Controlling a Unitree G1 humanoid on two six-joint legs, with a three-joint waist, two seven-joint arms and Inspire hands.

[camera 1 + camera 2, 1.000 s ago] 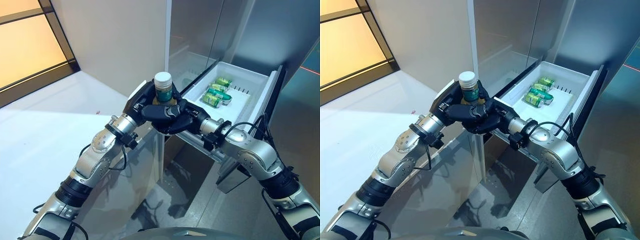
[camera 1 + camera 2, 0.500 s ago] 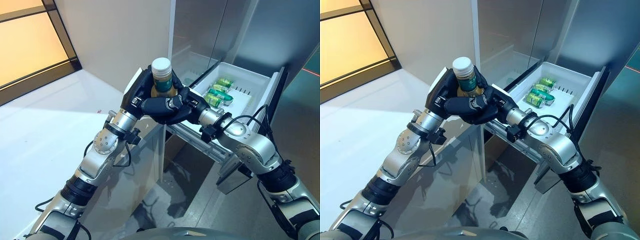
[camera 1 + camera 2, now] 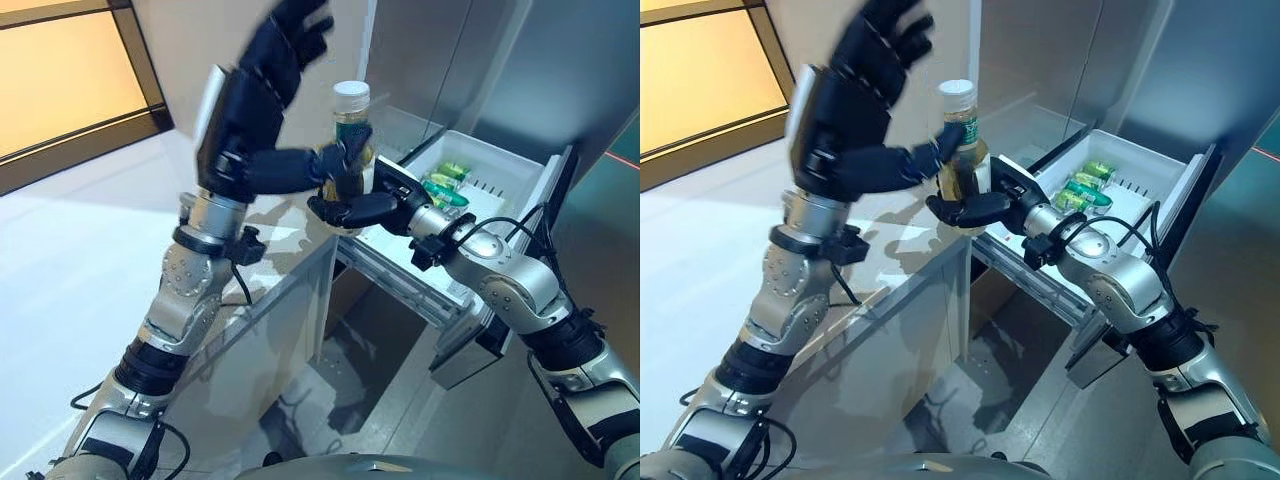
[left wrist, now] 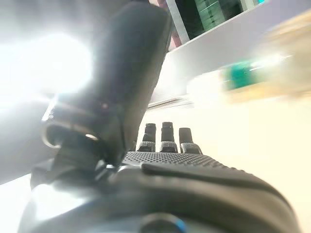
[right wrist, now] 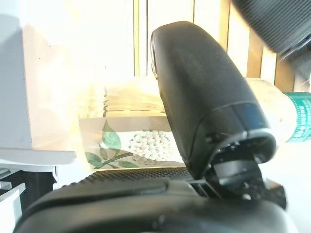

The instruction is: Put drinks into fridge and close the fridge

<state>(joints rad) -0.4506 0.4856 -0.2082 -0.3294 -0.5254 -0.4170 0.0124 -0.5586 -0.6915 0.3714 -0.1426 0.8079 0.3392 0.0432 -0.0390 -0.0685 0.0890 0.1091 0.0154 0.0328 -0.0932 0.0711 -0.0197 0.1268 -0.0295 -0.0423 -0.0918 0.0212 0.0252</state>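
A clear drink bottle (image 3: 351, 140) with a white cap and a green neck band stands upright in the air to the left of the open fridge drawer (image 3: 512, 160). My right hand (image 3: 362, 208) is shut on its lower half; in the right wrist view the thumb (image 5: 204, 97) lies across the flower-printed label (image 5: 138, 143). My left hand (image 3: 250, 105) is raised to the left of the bottle and open, its fingers spread upward and its thumb reaching toward the bottle. In the left wrist view the bottle (image 4: 265, 73) shows past the straight fingers (image 4: 167, 138).
Several green cans (image 3: 440, 185) lie in the white pulled-out drawer. Steel fridge fronts (image 3: 560, 70) rise behind it. A grey panel (image 3: 270, 340) stands below the hands. To the left are a white countertop and a dark-framed window (image 3: 70, 80).
My left hand has let go of the bottle and lifted with its fingers spread. My right hand has kept the bottle and carried it up and a little toward the drawer.
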